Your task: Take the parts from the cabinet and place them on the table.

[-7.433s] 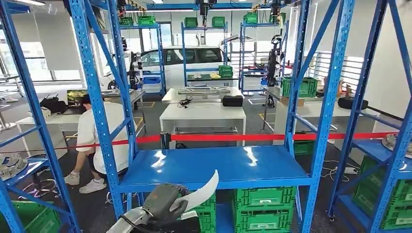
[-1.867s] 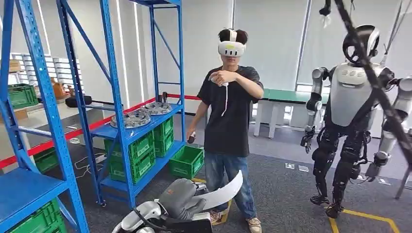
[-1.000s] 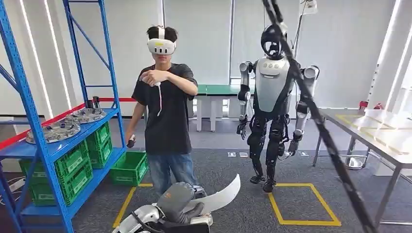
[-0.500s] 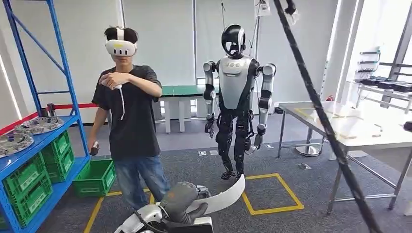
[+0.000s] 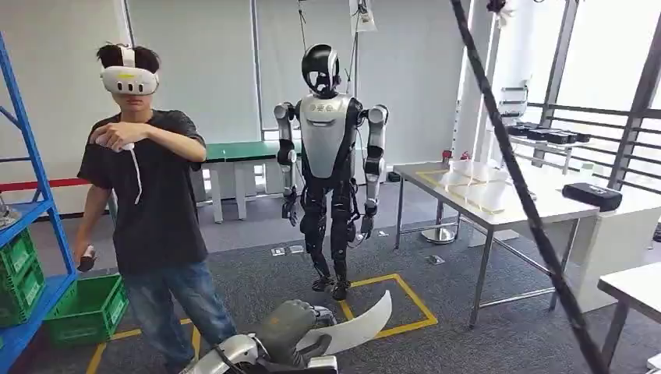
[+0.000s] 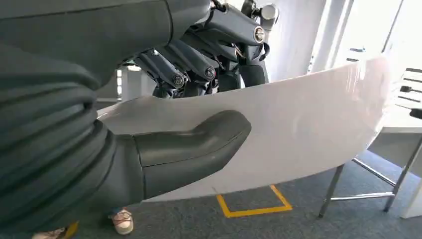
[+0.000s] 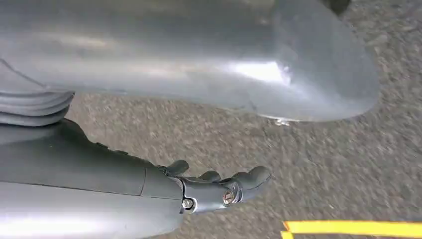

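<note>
My left hand (image 5: pixel 292 333) is low in the head view and grips a long, curved white part (image 5: pixel 357 327) that sticks out to the right. Up close, the thick grey thumb (image 6: pixel 199 149) presses on the white part's (image 6: pixel 308 129) face and the dark fingers wrap behind its upper edge. A grey metal-legged table (image 5: pixel 546 212) stands ahead on the right with yellow tape outlines on its top. My right hand (image 7: pixel 214 189) hangs over the grey carpet, fingers loosely extended, holding nothing.
A person (image 5: pixel 148 202) in a headset stands close on the left beside a blue rack (image 5: pixel 27 195) and green crates (image 5: pixel 86 308). Another humanoid robot (image 5: pixel 331 156) hangs ahead over a yellow floor square (image 5: pixel 397 308). A black strap (image 5: pixel 514 179) crosses diagonally on the right.
The camera has kept turning right: the rack, person and hanging robot slid left and the table came nearer to centre. My left hand still holds the white part the same way.
</note>
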{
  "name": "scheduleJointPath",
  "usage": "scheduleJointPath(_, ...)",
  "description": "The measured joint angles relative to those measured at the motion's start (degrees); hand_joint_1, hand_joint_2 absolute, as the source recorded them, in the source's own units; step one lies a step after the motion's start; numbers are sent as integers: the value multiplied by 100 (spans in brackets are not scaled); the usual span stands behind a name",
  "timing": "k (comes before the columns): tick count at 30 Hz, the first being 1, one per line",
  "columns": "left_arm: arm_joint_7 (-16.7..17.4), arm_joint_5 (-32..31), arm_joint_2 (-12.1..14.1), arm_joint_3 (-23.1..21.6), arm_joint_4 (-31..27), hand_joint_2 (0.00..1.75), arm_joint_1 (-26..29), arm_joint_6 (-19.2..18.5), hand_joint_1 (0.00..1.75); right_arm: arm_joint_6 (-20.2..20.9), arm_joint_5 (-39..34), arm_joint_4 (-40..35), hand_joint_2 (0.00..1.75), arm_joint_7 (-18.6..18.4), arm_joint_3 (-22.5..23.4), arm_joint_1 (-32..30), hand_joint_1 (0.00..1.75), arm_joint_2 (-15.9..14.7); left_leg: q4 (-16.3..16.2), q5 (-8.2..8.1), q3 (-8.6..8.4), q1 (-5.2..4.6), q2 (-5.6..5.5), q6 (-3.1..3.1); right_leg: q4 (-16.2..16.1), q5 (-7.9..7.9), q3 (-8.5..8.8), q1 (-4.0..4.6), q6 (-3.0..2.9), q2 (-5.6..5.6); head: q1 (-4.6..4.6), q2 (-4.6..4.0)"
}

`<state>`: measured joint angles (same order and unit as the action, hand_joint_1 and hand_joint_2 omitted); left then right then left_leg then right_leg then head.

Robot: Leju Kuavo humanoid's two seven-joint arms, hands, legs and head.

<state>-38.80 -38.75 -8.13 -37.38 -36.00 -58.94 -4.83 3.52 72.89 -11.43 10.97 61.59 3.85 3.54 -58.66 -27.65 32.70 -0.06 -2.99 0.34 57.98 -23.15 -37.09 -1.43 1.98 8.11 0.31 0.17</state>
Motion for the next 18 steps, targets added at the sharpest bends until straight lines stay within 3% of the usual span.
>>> scheduleJointPath(1, 0, 0, -17, -2, -20, 175, -4, -2, 175, 2, 7, 0, 0, -4, 0, -9, 0, 0, 51, 45, -15, 33, 93, 51, 52, -38, -19, -2, -1, -159, 2, 0)
scheduleJointPath(2, -2, 2, -37, -2, -39, 175, -9, -2, 175, 9, 15, 0, 0, -11, 0, 2, 0, 7, 77, 66, -16, 27, 148, 88, 297, -226, -145, 47, 7, -479, 24, 0)
scheduleJointPath(3, 4, 2, -33, -2, -46, 175, -13, -2, 175, 11, 15, 0, 0, -11, 0, 26, 0, 4, 77, 66, -8, 14, 224, 100, 704, -451, -336, 54, 23, -632, 31, 0)
scheduleJointPath(5, 42, 0, -9, -2, -44, 175, 10, -33, 175, 18, 17, 0, 0, -9, 0, 47, 0, 2, 72, 57, 2, -16, 395, 113, 1600, -823, -746, 53, 27, -752, 33, 0)
scheduleJointPath(6, 48, 0, 0, -2, -46, 175, 21, -52, 175, 20, 22, 0, 0, -13, 0, 39, 0, 2, 65, 57, 15, -21, 476, 114, 1812, -859, -839, 53, 26, -769, 33, 0)
scheduleJointPath(7, 55, 0, 0, -2, -46, 175, 26, -55, 175, 24, 24, 0, 0, -15, 0, 23, 0, 2, 59, 55, 24, -23, 546, 113, 1707, -765, -768, 53, 22, -780, 33, 0)
scheduleJointPath(8, 68, 0, 0, -2, -55, 175, 26, -59, 175, 26, 24, 0, 0, -15, 0, 15, 0, 2, 49, 52, 28, -24, 613, 110, 1345, -579, -550, 54, 12, -798, 37, 0)
scheduleJointPath(9, 85, 0, 0, -2, -79, 175, 25, -61, 175, 26, 24, 0, 0, -13, 0, 16, 0, 0, 40, 41, 28, -24, 677, 100, 799, -361, -225, 56, -1, -852, 37, 0)
scheduleJointPath(10, 90, 0, 0, -2, -103, 175, 23, -61, 175, 28, 24, 0, 0, -11, 0, 22, 0, 0, 27, 28, 25, -26, 732, 80, 277, -203, 95, 65, -19, -1010, 37, 0)
scheduleJointPath(11, 94, 0, 2, -4, -134, 175, 20, -61, 175, 31, 24, 0, 0, -6, 0, 38, 0, 0, 9, 6, 35, -72, 777, 47, 59, -275, 198, 119, -63, -1198, 39, 0)
scheduleJointPath(15, 111, -2, 2, -9, -177, 175, 14, -66, 175, 35, 31, 0, 0, 9, 0, 24, 0, 0, 46, -29, -26, -75, 968, -69, 29, -212, 159, 128, -191, -959, 24, 0)
scheduleJointPath(16, 116, -2, 2, -9, -201, 175, 14, -66, 175, 35, 31, 0, 0, 7, 0, 13, 0, 0, 17, -66, 14, -63, 921, -113, -7, -180, 193, 71, -233, -909, 26, 0)
scheduleJointPath(17, 111, -2, 11, -9, -203, 175, 7, -66, 175, 37, 31, 0, 0, 9, 0, 12, 0, 0, -156, -187, 55, -45, 658, -151, -10, -177, 196, 65, -253, -877, 15, 0)
scheduleJointPath(18, 109, -2, 22, -11, -206, 175, 6, -66, 175, 37, 33, 0, 0, 9, 0, 27, 0, -2, -532, -412, 213, -27, 466, -168, -10, -169, 194, 63, -287, -833, 11, 0)
